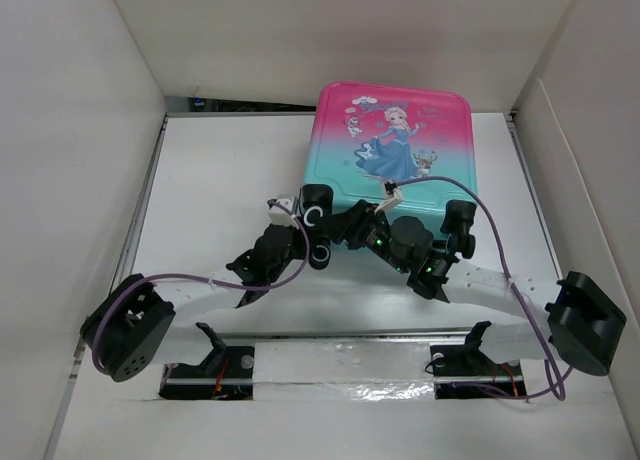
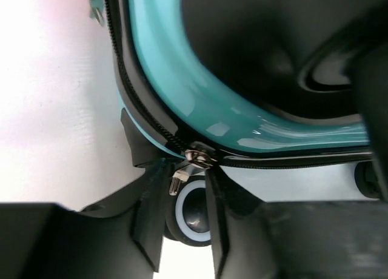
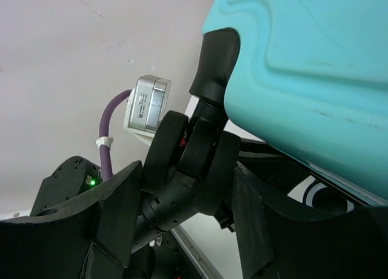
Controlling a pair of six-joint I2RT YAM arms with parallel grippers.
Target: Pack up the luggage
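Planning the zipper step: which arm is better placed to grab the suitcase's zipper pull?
Left. The left gripper is open around the zipper pull at the suitcase corner; the right gripper is closed on a suitcase wheel.

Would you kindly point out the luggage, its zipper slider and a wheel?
luggage (image 1: 395, 145): top external view, printed shell.
zipper slider (image 2: 200, 156): left wrist view, metal body.
wheel (image 2: 195, 215): left wrist view, dark hub.

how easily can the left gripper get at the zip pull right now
Probably yes. The zip pull hangs at the luggage corner, right at the tips of the open left gripper, in line with the gap between its fingers, with nothing in front of it. The wheel just beyond may crowd the grip.
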